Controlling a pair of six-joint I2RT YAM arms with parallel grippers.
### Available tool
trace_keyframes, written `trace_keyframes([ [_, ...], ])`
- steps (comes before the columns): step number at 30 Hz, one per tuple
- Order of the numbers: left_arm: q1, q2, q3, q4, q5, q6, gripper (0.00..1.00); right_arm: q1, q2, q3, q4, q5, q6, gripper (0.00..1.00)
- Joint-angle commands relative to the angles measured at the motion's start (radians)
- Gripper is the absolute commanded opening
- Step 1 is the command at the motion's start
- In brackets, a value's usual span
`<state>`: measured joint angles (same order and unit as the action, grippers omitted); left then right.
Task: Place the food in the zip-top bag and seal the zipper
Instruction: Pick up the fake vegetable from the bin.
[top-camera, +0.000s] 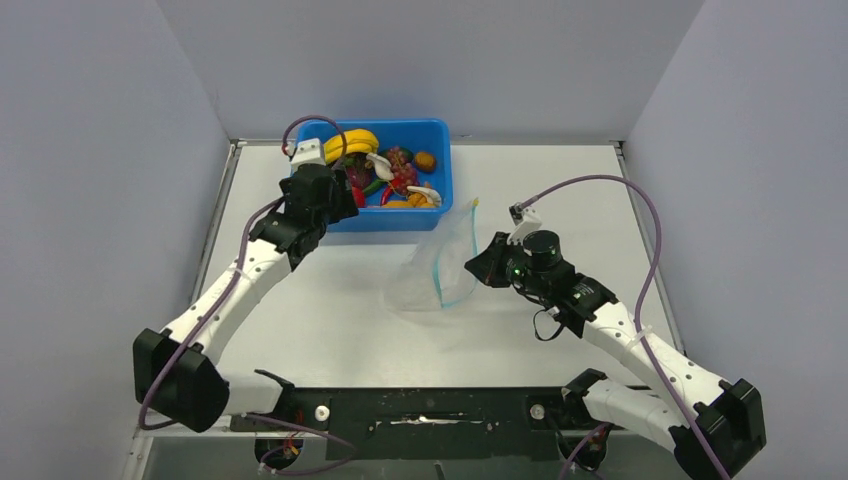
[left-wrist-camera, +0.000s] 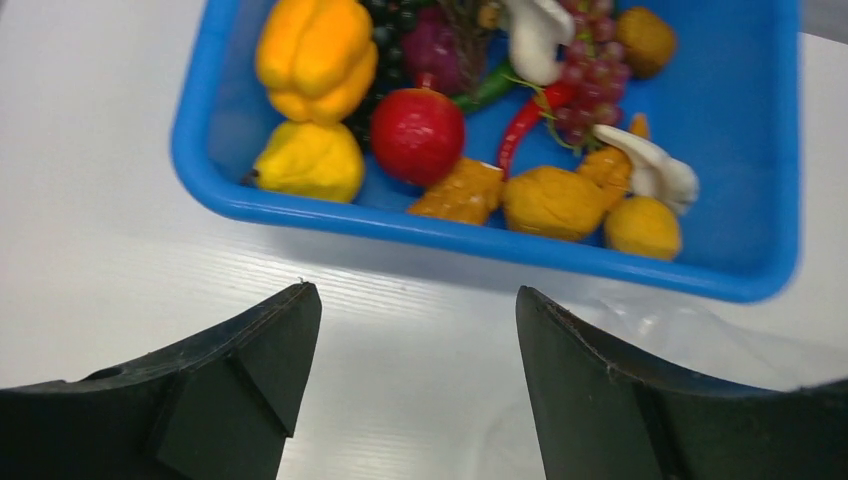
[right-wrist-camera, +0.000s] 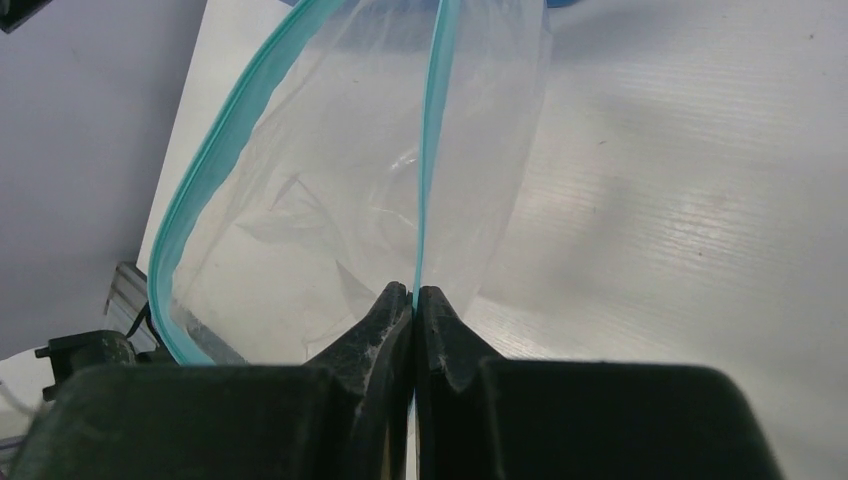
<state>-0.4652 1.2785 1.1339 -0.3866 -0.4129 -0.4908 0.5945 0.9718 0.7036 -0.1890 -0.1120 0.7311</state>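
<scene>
Noted a white worktop (top-camera: 330, 300) walled in grey: one blue tub (top-camera: 410, 218) at 12 o'clock holding all the food (left-wrist-camera: 418, 135), a dozen-odd pieces, and one zip-top bag (top-camera: 425, 280) at centre. Saw the right hand (right-wrist-camera: 414, 292) clamped tight on one lip of the zipper (right-wrist-camera: 430, 150), the left hand (left-wrist-camera: 415, 300) spread wide, empty, off the tub's 7 o'clock corner. Feared the floppy mouth sagging shut and blocking any drop.

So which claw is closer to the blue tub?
Left. The left claw hovers open just short of the blue tub; the right claw sits farther off, pinching the teal strip of the clear bag.
</scene>
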Motion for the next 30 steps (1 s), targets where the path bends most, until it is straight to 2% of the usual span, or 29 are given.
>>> trace_keyframes([
  [1, 0.100, 0.091, 0.076, 0.021, -0.055, 0.152, 0.72, -0.010, -0.013, 0.053, 0.005, 0.015, -0.034, 0.00],
  [8, 0.157, 0.293, 0.247, 0.007, -0.073, 0.283, 0.72, -0.014, 0.000, 0.060, 0.007, 0.002, -0.032, 0.00],
  [20, 0.213, 0.695, 0.654, -0.152, -0.029, 0.406, 0.73, -0.017, 0.002, 0.080, -0.007, 0.006, -0.024, 0.00],
  [25, 0.225, 0.783, 0.734, -0.200, -0.039, 0.414, 0.73, -0.018, -0.004, 0.084, -0.015, 0.016, -0.021, 0.00],
  [30, 0.230, 0.817, 0.733, -0.209, -0.069, 0.416, 0.73, -0.019, 0.001, 0.085, -0.009, 0.025, -0.014, 0.00],
])
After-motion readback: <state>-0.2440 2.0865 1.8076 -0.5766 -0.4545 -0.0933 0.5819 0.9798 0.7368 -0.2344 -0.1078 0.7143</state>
